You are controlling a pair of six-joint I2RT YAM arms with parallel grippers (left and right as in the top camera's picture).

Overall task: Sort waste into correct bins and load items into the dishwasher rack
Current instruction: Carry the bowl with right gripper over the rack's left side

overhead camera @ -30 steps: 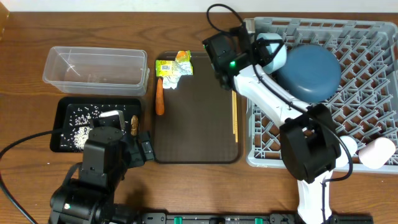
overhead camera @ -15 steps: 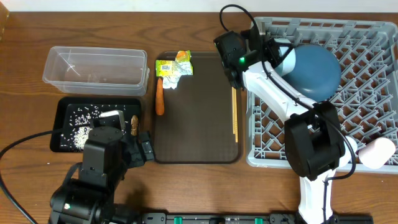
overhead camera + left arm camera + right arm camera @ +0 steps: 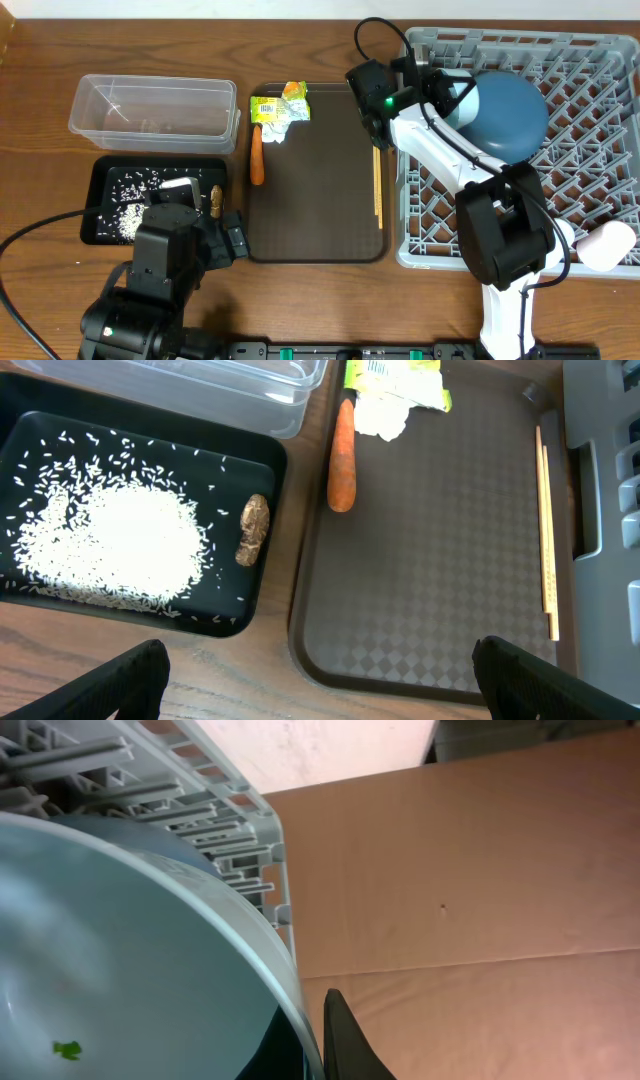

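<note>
My right gripper [image 3: 428,88] is shut on the rim of the light blue cup [image 3: 458,92] at the left edge of the grey dishwasher rack [image 3: 600,120], beside the dark blue bowl [image 3: 508,115]. In the right wrist view the cup [image 3: 120,950] fills the left and its rim sits between my fingers [image 3: 320,1040]. The pink cup [image 3: 608,245] lies at the rack's front right. My left gripper [image 3: 320,690] is open and empty above the right end of the black tray [image 3: 270,470]. That tray holds rice [image 3: 110,545] and the brown lump [image 3: 252,530].
The brown serving tray [image 3: 315,200] holds the carrot [image 3: 256,158], the wrapper [image 3: 280,105] and the chopsticks [image 3: 378,190] along its right side. The clear tub [image 3: 155,110] stands behind the black tray [image 3: 100,175]. A cardboard wall stands behind the rack [image 3: 200,780].
My right gripper has carried the light blue cup a little to the right, at the rack's left edge. The left arm has not moved.
</note>
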